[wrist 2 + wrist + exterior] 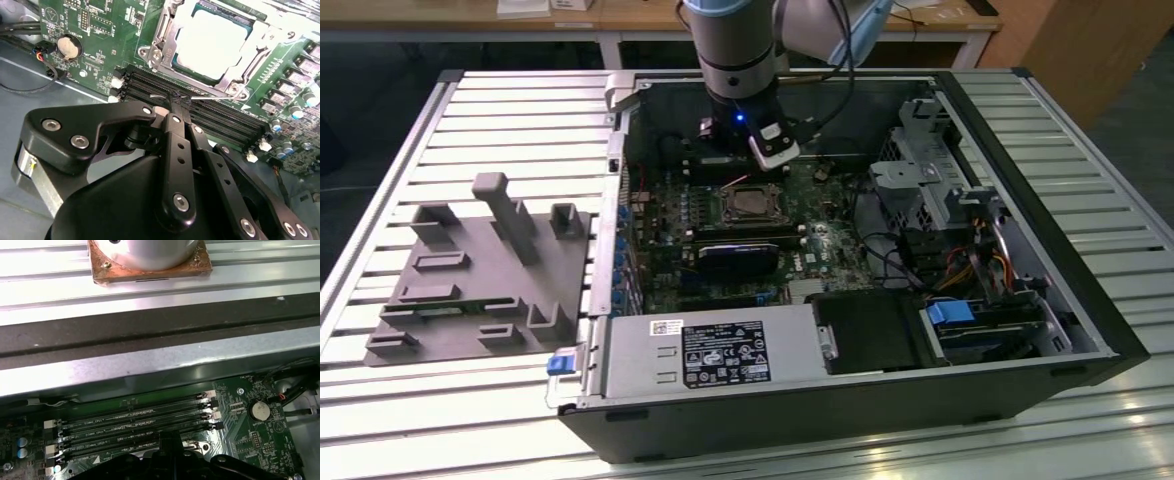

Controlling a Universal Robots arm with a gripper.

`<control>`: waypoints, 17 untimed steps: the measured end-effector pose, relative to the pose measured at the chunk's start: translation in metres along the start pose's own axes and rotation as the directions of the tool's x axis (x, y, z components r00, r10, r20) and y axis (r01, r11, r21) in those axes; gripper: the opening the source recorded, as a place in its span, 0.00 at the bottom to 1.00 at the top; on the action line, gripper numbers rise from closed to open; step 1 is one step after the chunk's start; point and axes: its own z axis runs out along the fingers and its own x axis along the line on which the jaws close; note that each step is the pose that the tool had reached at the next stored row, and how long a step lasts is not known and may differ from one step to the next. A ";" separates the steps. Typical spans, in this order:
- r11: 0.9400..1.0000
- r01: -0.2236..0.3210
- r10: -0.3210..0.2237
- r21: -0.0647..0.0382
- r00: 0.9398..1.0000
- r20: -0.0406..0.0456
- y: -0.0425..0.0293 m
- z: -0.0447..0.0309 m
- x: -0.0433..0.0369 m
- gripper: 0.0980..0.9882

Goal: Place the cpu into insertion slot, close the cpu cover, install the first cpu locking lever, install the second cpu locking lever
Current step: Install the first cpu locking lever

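Note:
The cpu (pixel 212 42) lies flat with its silvery top up in the insertion slot (pixel 750 203) on the green board. The cpu cover (pixel 165 27), a silver frame, lies down around it. My gripper (pixel 181 100) hangs just beside the socket, over the black memory slots, with its fingers drawn together. A thin wire locking lever (pixel 215 97) runs across between the tips. In the exterior view the gripper (pixel 728 172) stands inside the open case, just behind the socket. The first wrist view has the black fingers (pixel 174 440) over the memory slots.
Memory slots (pixel 135 422) run beside the socket. A coin battery (pixel 69 46) sits on the board. The grey power supply (pixel 707 350) fills the case's front, and a drive cage (pixel 947 190) with cables its right. A grey fixture (pixel 480 270) lies at the exterior view's left.

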 end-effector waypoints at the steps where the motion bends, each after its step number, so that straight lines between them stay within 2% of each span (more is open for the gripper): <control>1: 1.000 0.001 -0.001 -0.001 1.000 0.005 -0.0001 0.0005 0.0003 0.00; 3: 1.000 0.003 -0.003 -0.003 1.000 0.012 -0.0005 0.0013 0.0005 0.00; 9: 1.000 0.011 -0.011 -0.009 0.999 0.042 -0.0015 0.0048 0.0010 0.00; 15: 1.000 0.012 -0.011 -0.009 0.999 0.044 -0.0016 0.0051 0.0012 0.00; 17: 1.000 0.006 -0.006 -0.008 0.999 0.047 -0.0018 0.0056 0.0018 0.00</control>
